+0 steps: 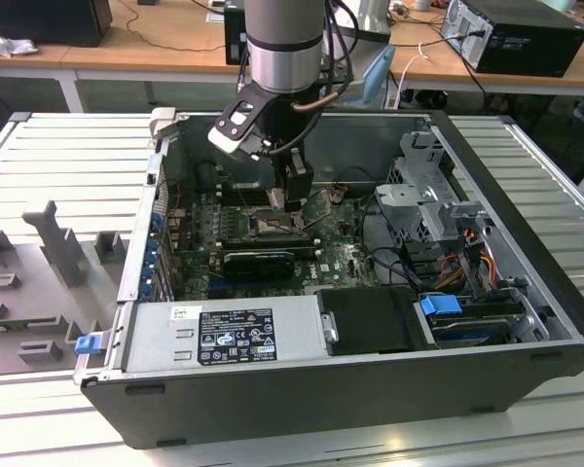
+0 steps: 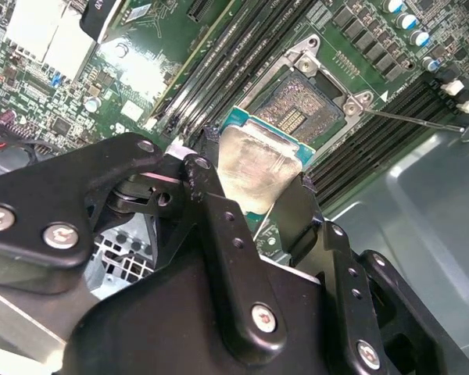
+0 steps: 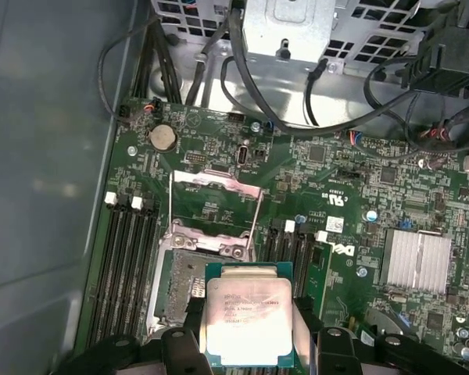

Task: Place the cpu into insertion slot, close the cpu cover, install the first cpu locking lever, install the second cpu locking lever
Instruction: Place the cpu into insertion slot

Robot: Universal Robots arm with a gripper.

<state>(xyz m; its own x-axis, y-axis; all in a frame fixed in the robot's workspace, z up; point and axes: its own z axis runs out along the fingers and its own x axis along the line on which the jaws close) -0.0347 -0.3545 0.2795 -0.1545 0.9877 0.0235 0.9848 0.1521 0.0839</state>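
My gripper point(image 3: 247, 348) is shut on the cpu point(image 3: 246, 320), a pale silver square chip with a green edge, held by two opposite sides between black fingers point(image 2: 207, 195). The cpu point(image 2: 254, 164) hangs just above the green motherboard, partly overlapping one corner of the insertion slot point(image 3: 186, 291), whose dark centre lies bare point(image 2: 301, 109). The cpu cover point(image 3: 219, 178) stands swung open beyond the socket. A thin locking lever point(image 2: 410, 117) sticks out loose beside the socket. In the exterior view the gripper point(image 1: 294, 199) reaches down into the case over the socket point(image 1: 271, 226).
Long black RAM slots point(image 3: 129, 258) flank the socket on both sides. A finned heatsink point(image 3: 418, 262) and black cables point(image 3: 336, 117) lie nearby. The open computer case point(image 1: 526, 185) walls in the board; a power supply point(image 1: 224, 336) and drive cage point(image 1: 428, 190) sit inside.
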